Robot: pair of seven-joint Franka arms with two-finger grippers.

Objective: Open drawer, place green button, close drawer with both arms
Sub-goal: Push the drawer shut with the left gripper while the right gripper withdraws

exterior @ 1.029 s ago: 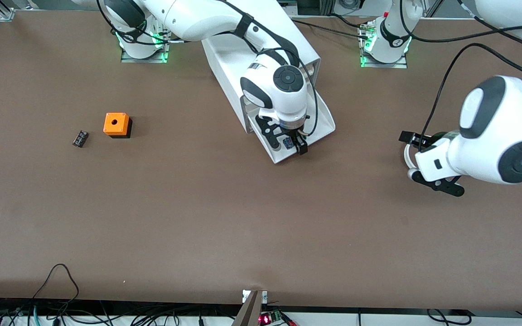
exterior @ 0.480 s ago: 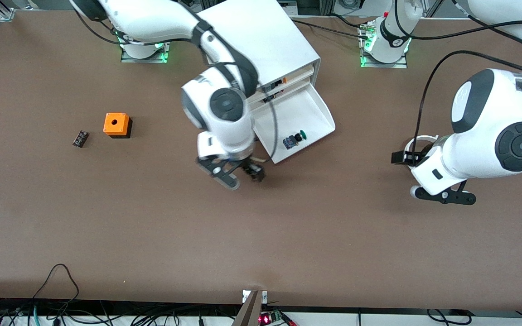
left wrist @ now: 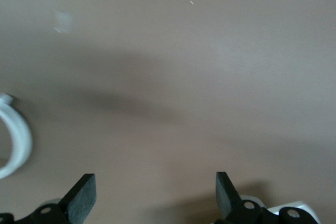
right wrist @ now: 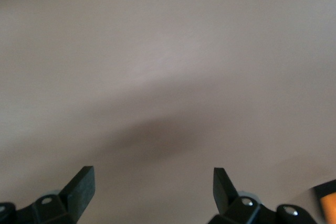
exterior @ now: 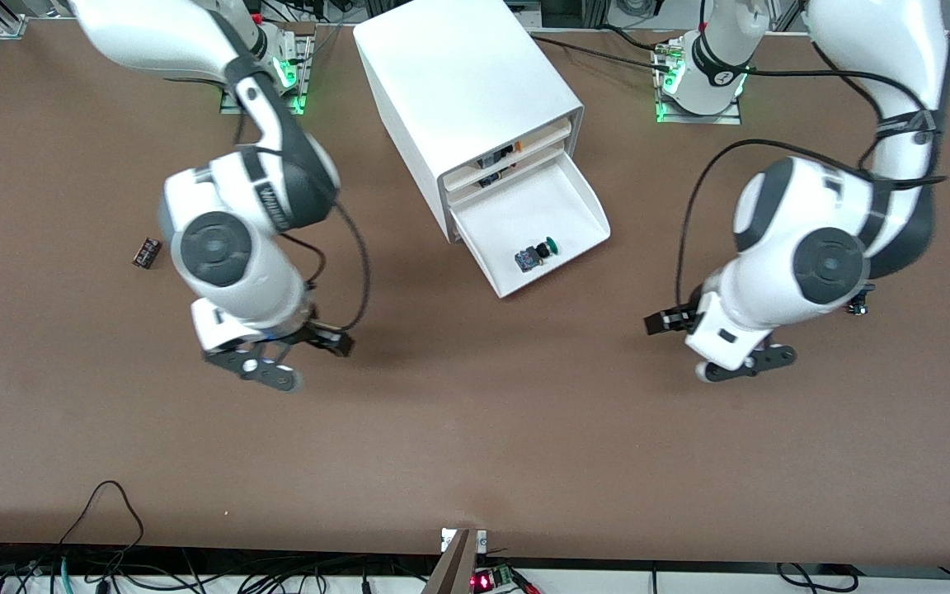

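Black, two-fingered: my right gripper [exterior: 302, 355], fingers spread apart and holding nothing, hanging over bare brown table [exterior: 475, 445] toward the right arm's end. Its wrist view gives both black fingertips [right wrist: 81, 184] wide of each other above plain tabletop, with a sliver of orange at one edge.

My left gripper [exterior: 706, 346]: likewise spread and empty, over bare table toward the left arm's end. Its wrist view shows the two pads [left wrist: 84, 192] well apart and a white curved piece [left wrist: 18, 142] at the picture's edge; I cannot tell what that piece is.

Between my two arms, against the bases' edge of the table: white box cabinet [exterior: 467, 91], set at an angle. Upper slim drawers shut or nearly so, orange and black parts showing at their fronts.

Bottommost drawer [exterior: 562, 194]: pulled out, a shallow white tray with low rim.

Button [exterior: 537, 252]: green cap, black body, lying on its side inside the drawer near its front rim.

Small flat black chip [exterior: 145, 252]: on the table toward the right arm's end, well apart from the cabinet.
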